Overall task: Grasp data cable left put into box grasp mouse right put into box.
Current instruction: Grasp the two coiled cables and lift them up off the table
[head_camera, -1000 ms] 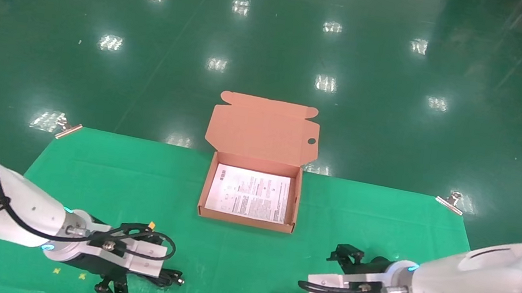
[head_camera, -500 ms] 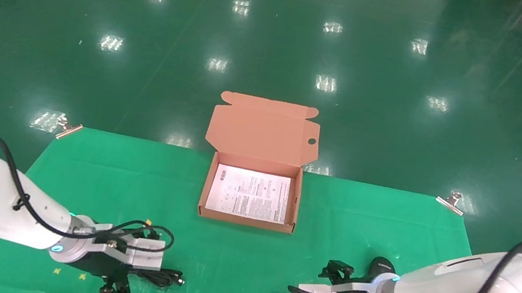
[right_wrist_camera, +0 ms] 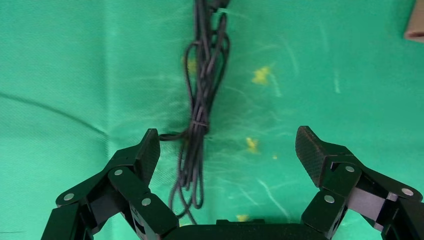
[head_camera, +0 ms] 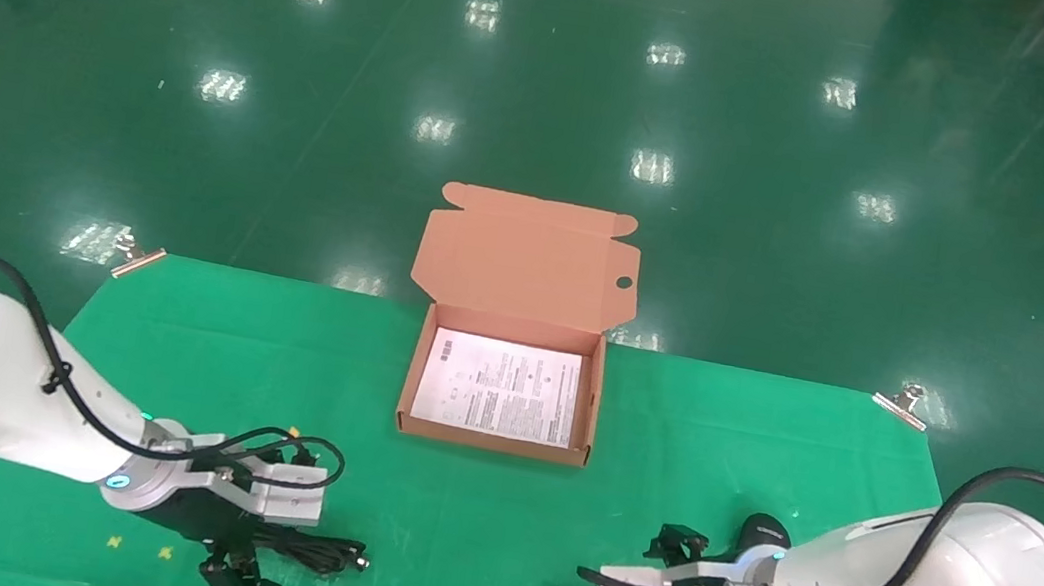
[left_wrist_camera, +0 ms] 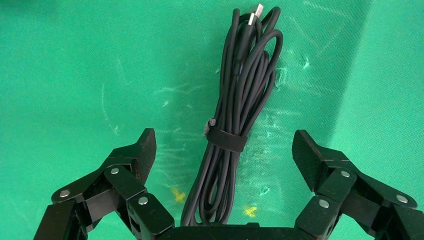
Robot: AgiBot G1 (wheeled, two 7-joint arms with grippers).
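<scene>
Both arms have lowered: left gripper (left_wrist_camera: 223,150), jaws apart, straddles the tied black data cable (left_wrist_camera: 235,120); right gripper (right_wrist_camera: 227,150) hangs likewise spread above the black mouse's thin cord (right_wrist_camera: 197,120).

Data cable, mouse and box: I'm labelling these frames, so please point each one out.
data cable (left_wrist_camera: 227,139), left wrist view, on the tie around its middle.
mouse (head_camera: 761,532), head view, on its black shell.
box (head_camera: 492,443), head view, on its near wall.
</scene>
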